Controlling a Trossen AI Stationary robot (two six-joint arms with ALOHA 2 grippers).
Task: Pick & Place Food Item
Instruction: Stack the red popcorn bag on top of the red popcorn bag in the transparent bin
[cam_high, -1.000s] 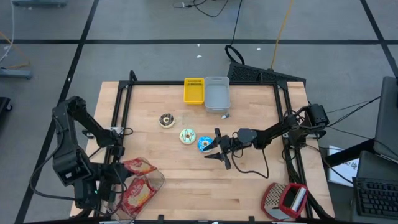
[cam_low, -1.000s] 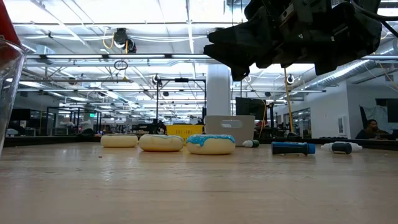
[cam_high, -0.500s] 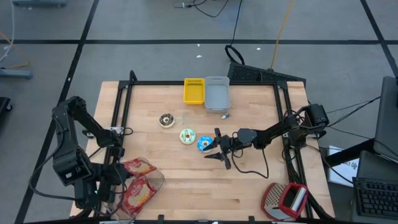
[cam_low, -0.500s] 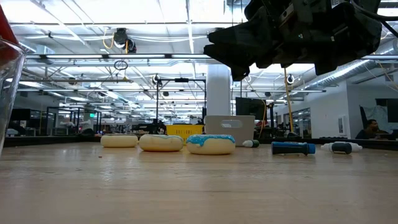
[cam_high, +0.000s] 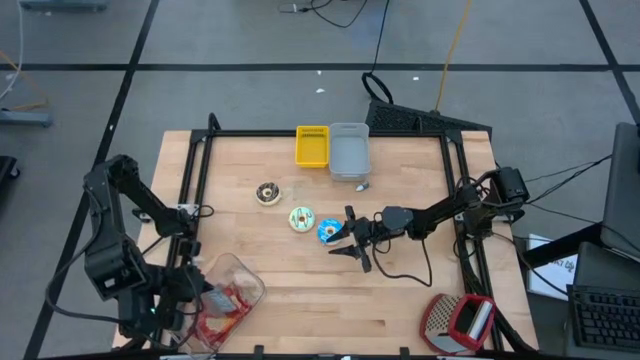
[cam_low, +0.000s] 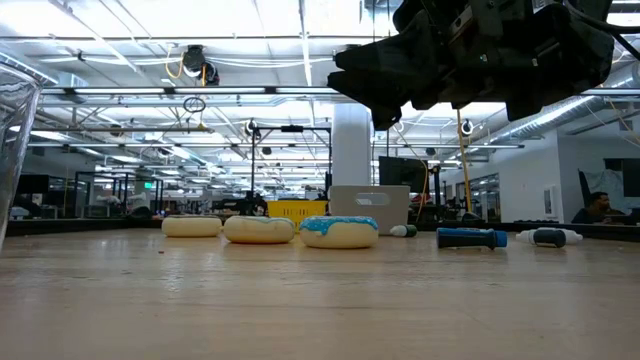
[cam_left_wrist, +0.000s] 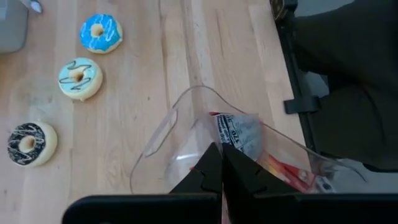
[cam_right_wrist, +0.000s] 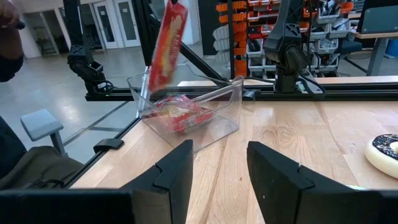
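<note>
Left gripper (cam_left_wrist: 222, 163): at the near left corner of the table (cam_high: 400, 300), fingers pressed together on a red snack packet (cam_right_wrist: 166, 45), lifted upright above the clear container (cam_right_wrist: 193, 109).
Clear container: near left corner, tilted, with more red packets (cam_right_wrist: 177, 115) lying inside it.
Red snack packet: hanging upright, its lower end in the container's mouth; whether it touches the packets inside cannot be told.
Right gripper (cam_high: 352, 243): over the middle of the table, raised off the wood, fingers apart with nothing between them, just beside the blue-iced doughnut.
Blue-iced doughnut (cam_high: 328, 232): on the table, mid-board, nearest the right gripper.
Pale green doughnut (cam_high: 301, 218): next along, towards the left.
Chocolate-iced doughnut (cam_high: 266, 193): farthest left of the three, the row running diagonally.
Yellow bin (cam_high: 312, 146): at the far edge.
Grey bin (cam_high: 348, 150): touching the yellow bin's right side.
Red and grey object (cam_high: 462, 320): at the near right corner.
</note>
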